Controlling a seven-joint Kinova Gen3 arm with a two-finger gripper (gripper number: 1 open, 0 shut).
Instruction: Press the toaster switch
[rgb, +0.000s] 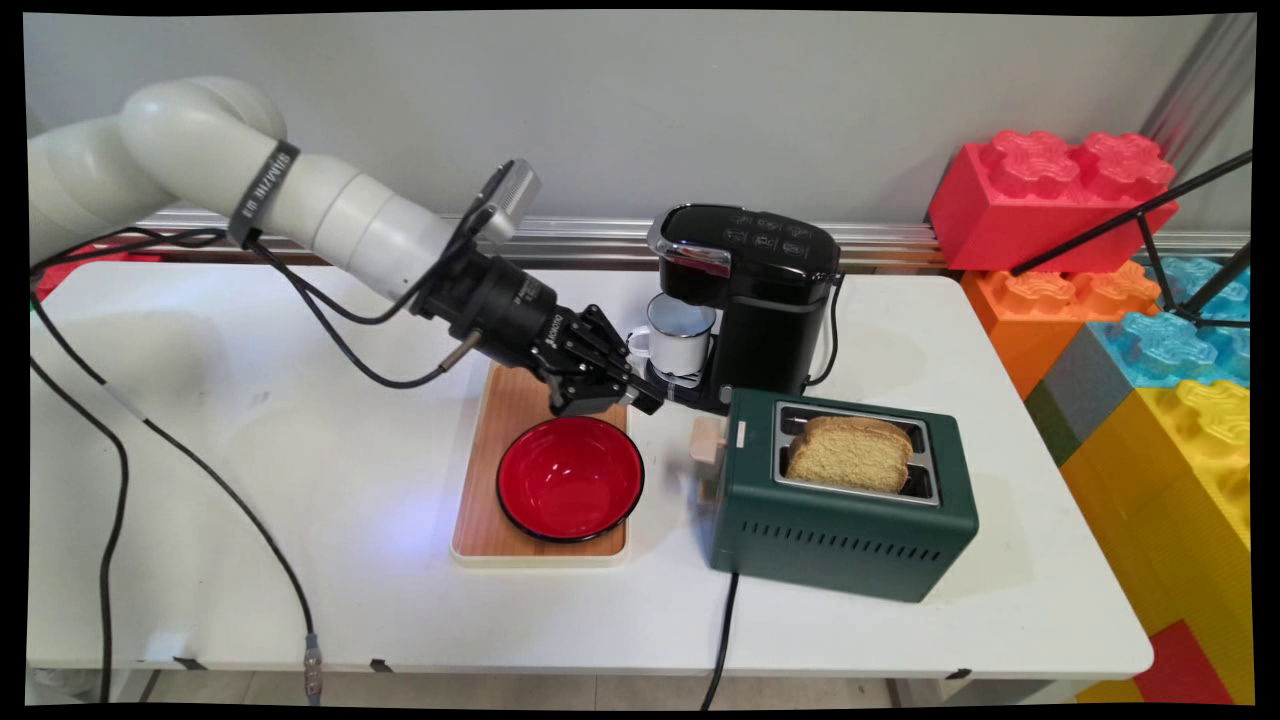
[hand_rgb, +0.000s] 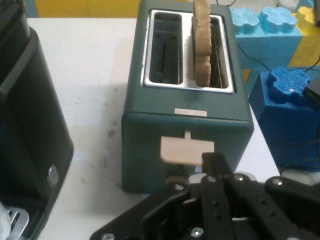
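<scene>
My gripper (rgb: 648, 400) hangs shut just above the far end of a wooden board (rgb: 500, 400), pointing at a green toaster (rgb: 840, 510). In the hand view the gripper (hand_rgb: 212, 159) sits with its tips right at the lower right edge of the toaster's beige lever (hand_rgb: 186, 150); I cannot tell whether they touch it. The lever (rgb: 707, 440) is on the toaster's left end. A slice of bread (rgb: 850, 452) stands up out of one slot of the toaster (hand_rgb: 185, 115); the other slot is empty. The bread (hand_rgb: 202, 45) shows edge-on.
A red bowl (rgb: 570, 478) sits on the board under the gripper. A black coffee machine (rgb: 760, 290) holds a white mug (rgb: 680, 335) right behind the gripper. Big toy blocks (rgb: 1050, 200) stack at the right. Black cables (rgb: 110, 480) trail over the left side.
</scene>
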